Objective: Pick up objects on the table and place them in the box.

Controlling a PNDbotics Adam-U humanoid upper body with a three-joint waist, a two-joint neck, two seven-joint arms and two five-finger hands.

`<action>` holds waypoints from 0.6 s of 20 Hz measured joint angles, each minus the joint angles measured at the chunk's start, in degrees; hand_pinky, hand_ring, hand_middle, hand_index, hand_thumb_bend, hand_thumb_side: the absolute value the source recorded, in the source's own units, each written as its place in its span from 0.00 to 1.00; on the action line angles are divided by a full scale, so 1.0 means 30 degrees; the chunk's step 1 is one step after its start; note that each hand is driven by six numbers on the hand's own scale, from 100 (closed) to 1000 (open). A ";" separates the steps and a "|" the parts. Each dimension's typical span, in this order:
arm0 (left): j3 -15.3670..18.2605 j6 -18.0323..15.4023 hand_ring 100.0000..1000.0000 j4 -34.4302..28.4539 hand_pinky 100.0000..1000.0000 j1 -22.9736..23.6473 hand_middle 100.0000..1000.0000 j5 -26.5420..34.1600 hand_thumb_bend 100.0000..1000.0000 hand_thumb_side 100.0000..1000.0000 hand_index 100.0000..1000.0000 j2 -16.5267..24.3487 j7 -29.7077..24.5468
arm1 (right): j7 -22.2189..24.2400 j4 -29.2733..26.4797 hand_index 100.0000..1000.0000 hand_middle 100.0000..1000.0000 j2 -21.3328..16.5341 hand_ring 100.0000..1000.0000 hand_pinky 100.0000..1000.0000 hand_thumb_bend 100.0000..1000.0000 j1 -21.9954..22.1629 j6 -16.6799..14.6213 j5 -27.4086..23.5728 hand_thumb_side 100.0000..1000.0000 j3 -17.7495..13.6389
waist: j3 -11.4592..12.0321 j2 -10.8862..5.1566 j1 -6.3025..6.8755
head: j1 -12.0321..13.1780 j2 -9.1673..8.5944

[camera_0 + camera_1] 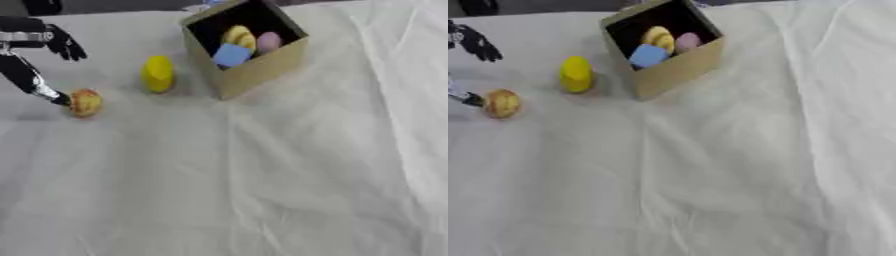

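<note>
At upper left, the left hand (pixel 63 44) spreads open, one finger touching an orange round object (pixel 85 102). A yellow object (pixel 158 74) stands between it and the box (pixel 262 67) on the white-clothed counter (pixel 262 175).

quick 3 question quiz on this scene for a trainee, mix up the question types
1. True or false: the yellow object lies inside the box.
2. Which hand is at the orange round object? A) left B) right
3. Fill in: besides a yellow piece and a pink piece, the box holds a ____ block.

Key
1. False; it sits on the white cloth, left of the box.
2. A; a fingertip of the left hand meets it.
3. blue
</note>
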 measured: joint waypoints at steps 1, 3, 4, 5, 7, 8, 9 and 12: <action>-0.0055 0.0024 0.73 0.0020 0.78 0.0000 0.68 -0.0097 0.63 0.26 0.81 -0.0036 -0.0020 | -0.0019 0.0000 0.77 0.61 0.0002 0.77 0.86 0.00 -0.0001 0.0018 -0.0013 0.32 -0.0003 | -0.0025 0.0022 0.0003 | 0.0005 0.0000; -0.0114 0.0032 0.72 0.0186 0.77 0.0000 0.68 -0.0412 0.63 0.25 0.81 -0.0181 -0.0018 | -0.0056 0.0000 0.77 0.61 0.0012 0.76 0.86 0.00 -0.0001 0.0049 -0.0074 0.32 -0.0007 | -0.0068 0.0079 0.0027 | 0.0010 0.0000; -0.0133 0.0033 0.72 0.0295 0.77 0.0000 0.68 -0.0586 0.63 0.25 0.81 -0.0238 -0.0013 | -0.0073 0.0000 0.77 0.61 0.0020 0.76 0.86 0.00 -0.0001 0.0060 -0.0116 0.32 -0.0009 | -0.0085 0.0106 0.0038 | 0.0012 0.0000; -0.0166 0.0027 0.72 0.0406 0.76 0.0000 0.67 -0.0744 0.62 0.25 0.80 -0.0311 -0.0001 | -0.0092 0.0000 0.77 0.61 0.0044 0.76 0.86 0.00 -0.0001 0.0070 -0.0140 0.32 -0.0011 | -0.0085 0.0116 0.0044 | 0.0014 0.0000; -0.0210 -0.0006 0.71 0.0606 0.76 0.0000 0.67 -0.1102 0.60 0.24 0.80 -0.0360 0.0079 | -0.0117 0.0000 0.77 0.60 0.0096 0.76 0.85 0.00 -0.0001 0.0082 -0.0159 0.33 -0.0013 | -0.0089 0.0119 0.0044 | 0.0019 0.0000; -0.0210 -0.0034 0.71 0.0713 0.76 0.0000 0.67 -0.1304 0.59 0.24 0.80 -0.0409 0.0152 | -0.0124 0.0000 0.77 0.60 0.0143 0.76 0.85 0.00 -0.0001 0.0088 -0.0166 0.33 -0.0014 | -0.0089 0.0120 0.0045 | 0.0019 0.0000; -0.0210 -0.0065 0.71 0.0823 0.76 -0.0002 0.67 -0.1532 0.57 0.24 0.79 -0.0491 0.0254 | -0.0132 0.0000 0.77 0.60 0.0168 0.76 0.85 0.00 -0.0001 0.0096 -0.0173 0.33 -0.0014 | -0.0090 0.0125 0.0046 | 0.0022 0.0000; -0.0206 -0.0150 0.71 0.1209 0.75 -0.0002 0.66 -0.2026 0.55 0.24 0.79 -0.0653 0.0515 | -0.0140 0.0000 0.77 0.60 0.0182 0.76 0.85 0.00 -0.0001 0.0105 -0.0195 0.33 -0.0015 | -0.0113 0.0165 0.0047 | 0.0033 -0.0001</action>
